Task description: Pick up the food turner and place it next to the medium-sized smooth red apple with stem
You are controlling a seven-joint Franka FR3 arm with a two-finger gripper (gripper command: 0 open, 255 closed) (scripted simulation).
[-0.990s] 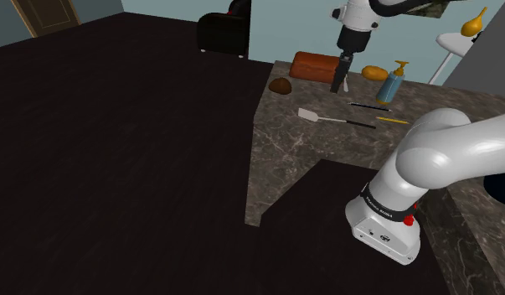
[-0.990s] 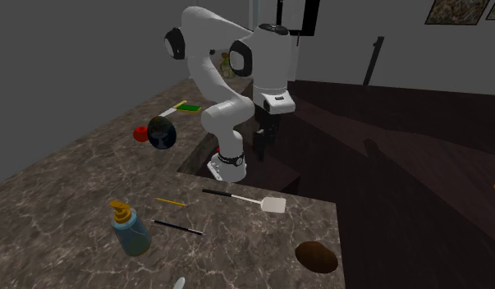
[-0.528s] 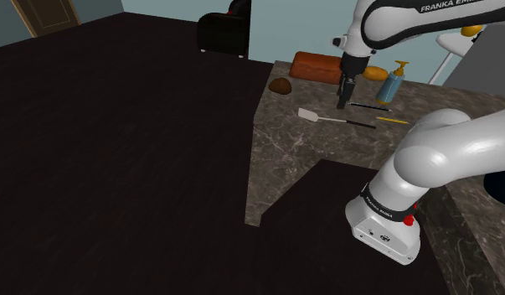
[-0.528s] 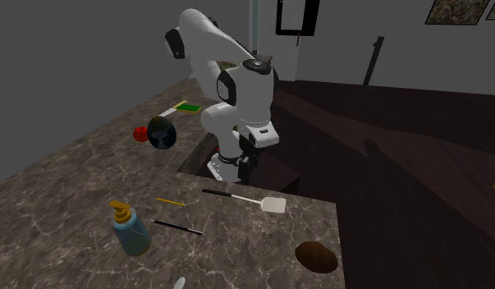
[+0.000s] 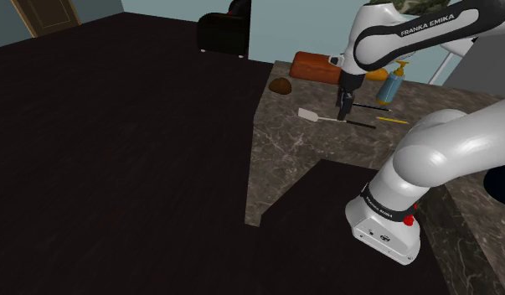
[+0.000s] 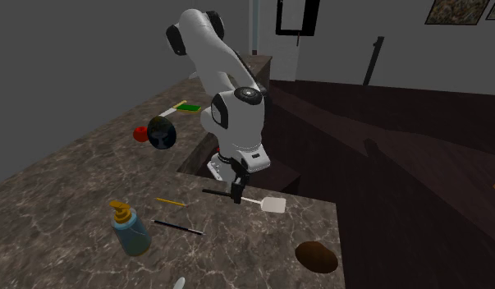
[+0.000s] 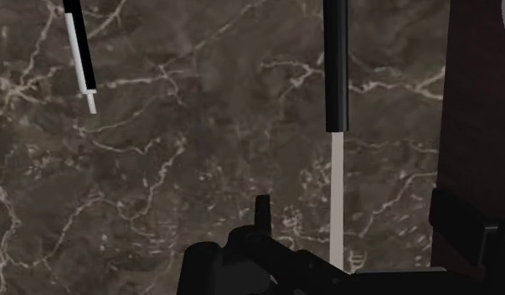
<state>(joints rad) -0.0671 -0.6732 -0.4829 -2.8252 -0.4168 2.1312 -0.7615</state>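
You had the turner (image 5: pixel 326 118) lying on the counter (image 5: pixel 292 163), jaws over its handle, a pen (image 5: pixel 369 106) just beside it, the apple (image 6: pixel 140 133) well apart.

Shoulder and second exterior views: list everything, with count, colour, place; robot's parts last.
counter: one, dark veined, around the arm
food turner: one, pale blade, black handle, on counter
black stick: one, beside the turner
yellow stick: one, beside the black stick
pump bottle: one, blue, near the sticks
loaf: one, reddish brown, counter's far edge
brown lump: one, counter's corner
apple: one, red, beside dark round thing
armchair: one, black, on the floor
arm: one, white
pincer: one, black, open, at the turner's shaft
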